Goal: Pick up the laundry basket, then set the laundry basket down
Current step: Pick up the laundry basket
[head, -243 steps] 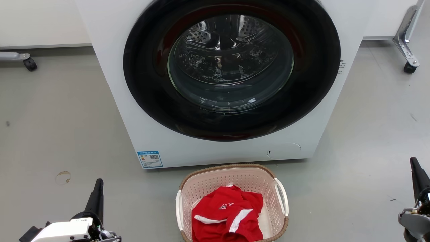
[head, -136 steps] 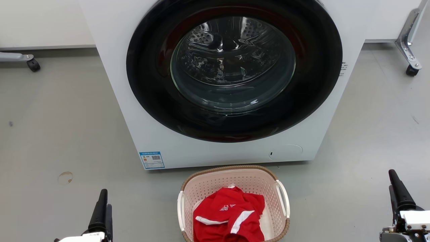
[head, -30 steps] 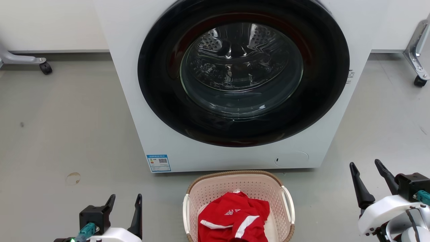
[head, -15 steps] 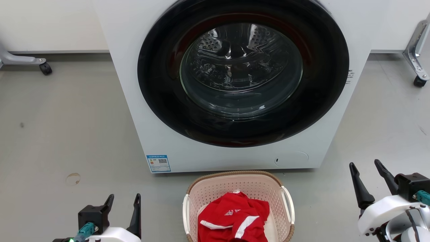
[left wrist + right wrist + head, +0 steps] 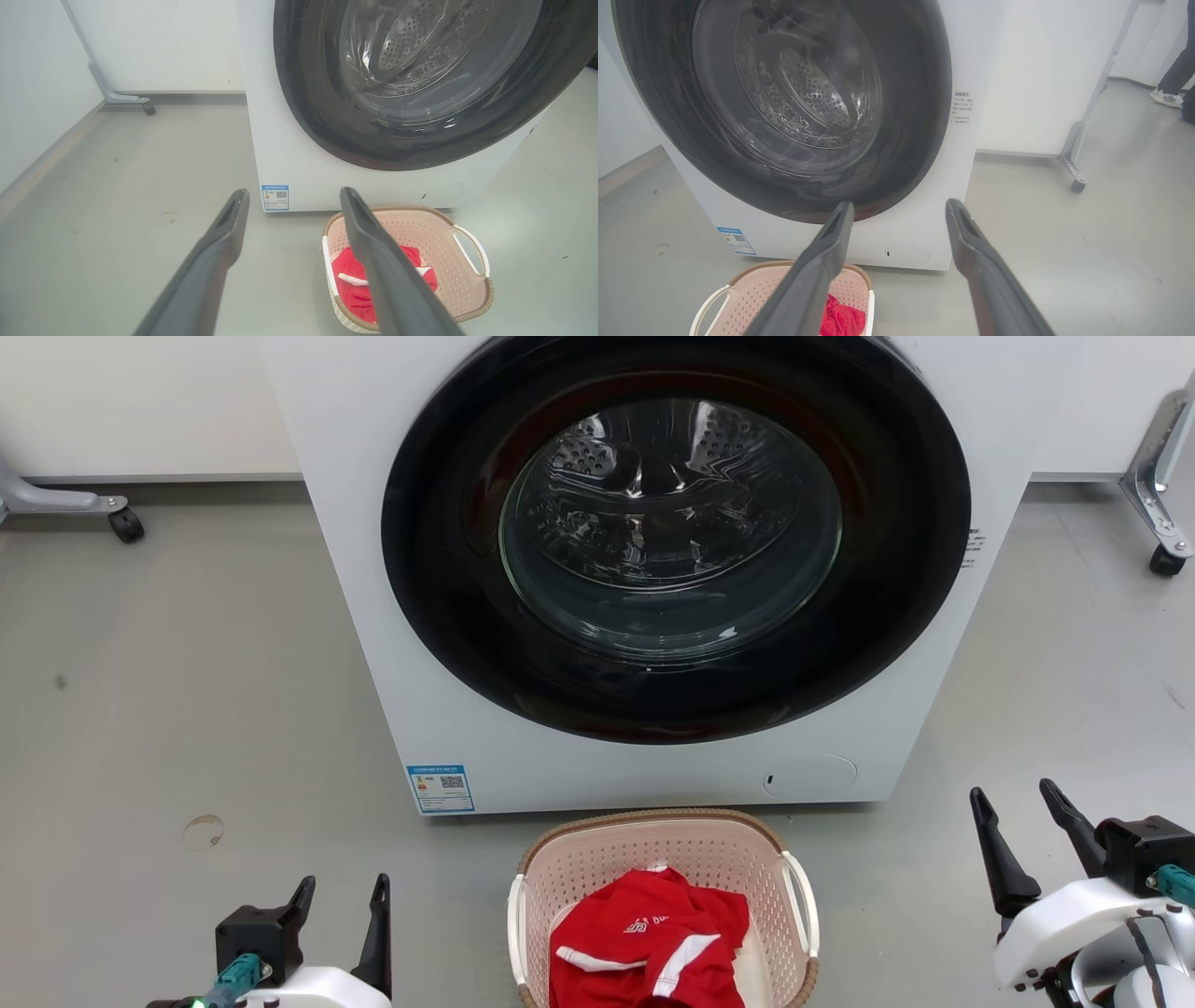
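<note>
Laundry basket (image 5: 653,845) sits on floor (image 5: 187,709) just before washing machine (image 5: 373,616), red garment (image 5: 644,943) inside. Left gripper (image 5: 342,887) and right gripper (image 5: 1012,793) flank it, well apart, fingers spread, empty. Suggest: approach white handles (image 5: 803,915) symmetrically, clamp both, lift level.

Bottom edge crops laundry basket (image 5: 653,847) — near end.

One washing machine (image 5: 667,523) stands far, with one blue label (image 5: 441,789) on its front; one laundry basket (image 5: 672,854) sits near, with two white handles (image 5: 803,905) and one red garment (image 5: 644,943) inside. Two caster wheels show: the left caster wheel (image 5: 125,524) far left, the right caster wheel (image 5: 1163,561) far right. Two grippers, the left gripper (image 5: 342,887) and the right gripper (image 5: 1011,790), have two fingers (image 5: 999,859) each.
</note>
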